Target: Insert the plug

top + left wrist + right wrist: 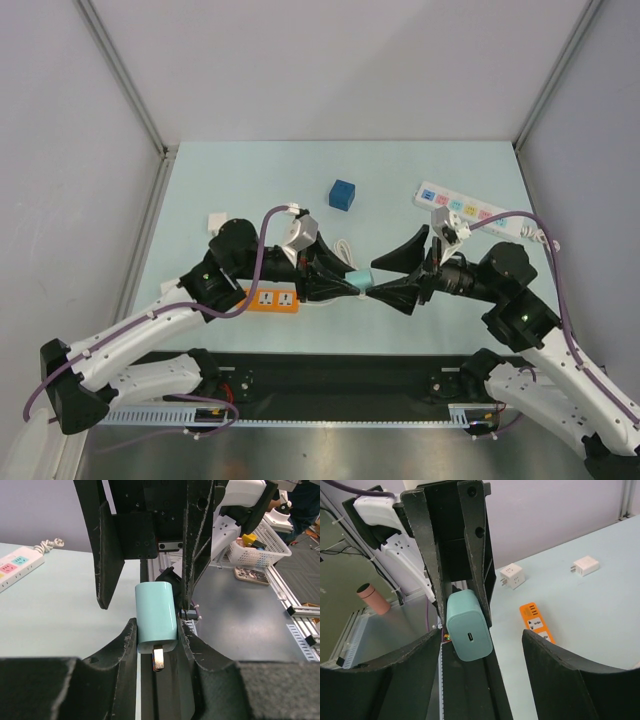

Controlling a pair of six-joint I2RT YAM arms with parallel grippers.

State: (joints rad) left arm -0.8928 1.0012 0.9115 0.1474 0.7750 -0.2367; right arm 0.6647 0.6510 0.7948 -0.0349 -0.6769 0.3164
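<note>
Left hand (157, 647) pinches a mint-green charger (157, 616) at mid-frame above the tabletop (250, 180). Right hand (481, 636) gapes wide around it, not touching. The blue plug (342, 194) sits alone at upper centre. The orange power strip (272, 299) is half hidden under the left arm. The white power strip (470, 212) lies upper right. No lettering is readable.

Top external: high at near edge, looking down over whole table (250, 180). Wrist views: close, level, facing each other; both share mint charger (156, 612).
</note>
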